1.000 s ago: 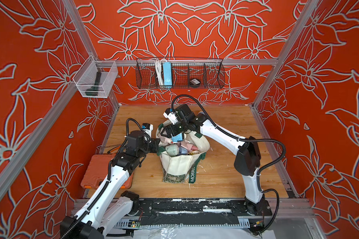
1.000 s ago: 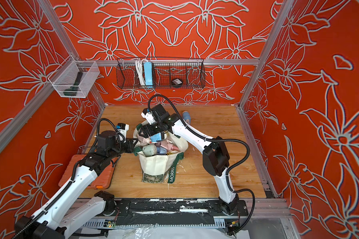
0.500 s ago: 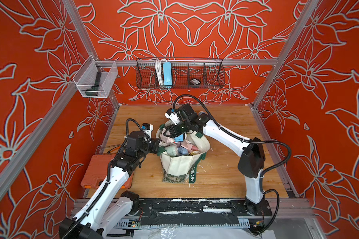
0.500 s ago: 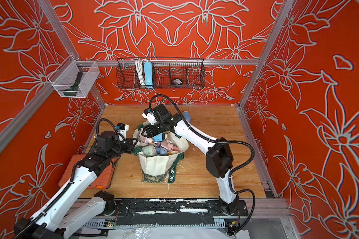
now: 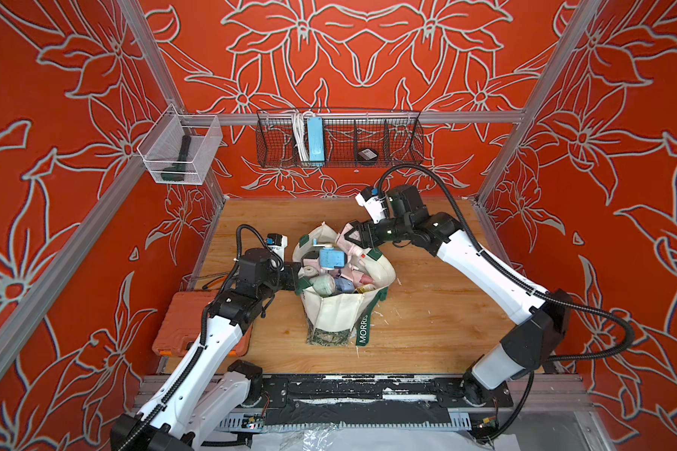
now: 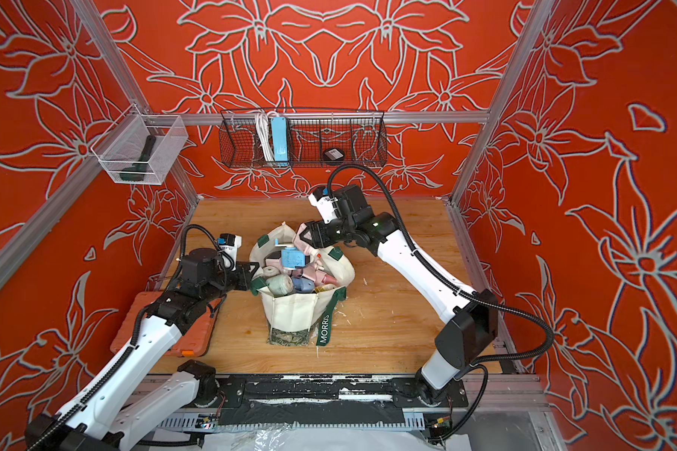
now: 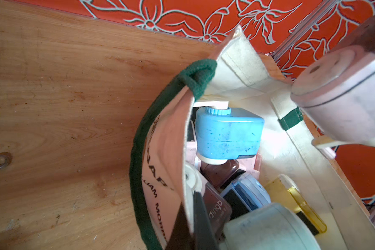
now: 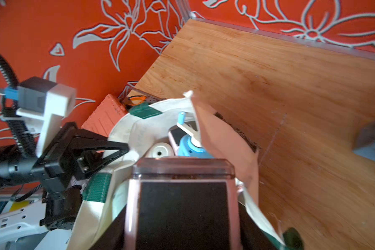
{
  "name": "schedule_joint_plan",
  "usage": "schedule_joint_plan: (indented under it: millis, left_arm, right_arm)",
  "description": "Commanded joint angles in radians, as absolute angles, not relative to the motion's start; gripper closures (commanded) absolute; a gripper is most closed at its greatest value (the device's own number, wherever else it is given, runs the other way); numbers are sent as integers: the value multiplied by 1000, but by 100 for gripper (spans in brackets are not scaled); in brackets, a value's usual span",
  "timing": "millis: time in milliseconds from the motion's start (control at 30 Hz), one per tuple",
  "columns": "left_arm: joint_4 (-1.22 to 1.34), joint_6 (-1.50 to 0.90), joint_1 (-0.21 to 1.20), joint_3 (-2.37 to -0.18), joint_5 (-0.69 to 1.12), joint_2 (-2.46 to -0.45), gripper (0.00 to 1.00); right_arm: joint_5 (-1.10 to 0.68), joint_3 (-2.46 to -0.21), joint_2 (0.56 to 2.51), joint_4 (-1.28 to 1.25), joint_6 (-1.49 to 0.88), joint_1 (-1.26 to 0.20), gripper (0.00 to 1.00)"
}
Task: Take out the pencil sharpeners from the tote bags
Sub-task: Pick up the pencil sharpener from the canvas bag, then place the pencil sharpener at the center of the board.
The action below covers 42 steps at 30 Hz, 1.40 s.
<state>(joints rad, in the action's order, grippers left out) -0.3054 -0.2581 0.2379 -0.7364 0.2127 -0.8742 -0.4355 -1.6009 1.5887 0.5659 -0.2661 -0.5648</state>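
Your right gripper [image 5: 350, 235] is clamped on a pale pink boxy plastic sharpener [image 8: 182, 205] with a dark window, held just above the far rim of the cream canvas tote bag [image 5: 339, 312] with dark green handles. Your left gripper [image 5: 296, 272] is pinched tight on the rim at its own side, bracing the bag upright on the wooden table [image 5: 427, 312]. The other sharpeners sit heaped inside, with 1 blue crank sharpener [image 7: 227, 134] perched on top. The far rim flops against the pink one. If it snags, the bag could tip and spill, or the smooth casing could slip free.
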Motion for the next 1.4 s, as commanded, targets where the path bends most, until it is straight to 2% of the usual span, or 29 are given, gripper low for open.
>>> schedule_joint_plan:
  millis: [0,267,433,700,900,1100,1367]
  left_arm:
    - [-215,-247,247,-749,226,-830,100]
    - [-218,-247,247,-746,212,-825,100]
    - [-218,-247,247,-747,209,-828,100]
    - [-219,-248,247,-748,213,-831,100]
    - [-219,-250,247,-746,215,-833,100]
    - [-221,-250,247,-746,215,-834,100]
    - [-225,-253,247,-746,218,-838,100]
  right_arm:
    - [-396,-1575,1531,559,-310,-475,59]
    - [-239,-1557,1522,608,-310,-315,59]
    - [-272,-1549,1627,617,-381,-221,61]
    - [-269,-1419,1764,499,-426,-200,60]
    - [-335,-1339,1816,389,-453,-184,59]
    - [-322,-1311,1856,380,-451,-166,54]
    - [-303,-1261,1871,356,-445,-156,39]
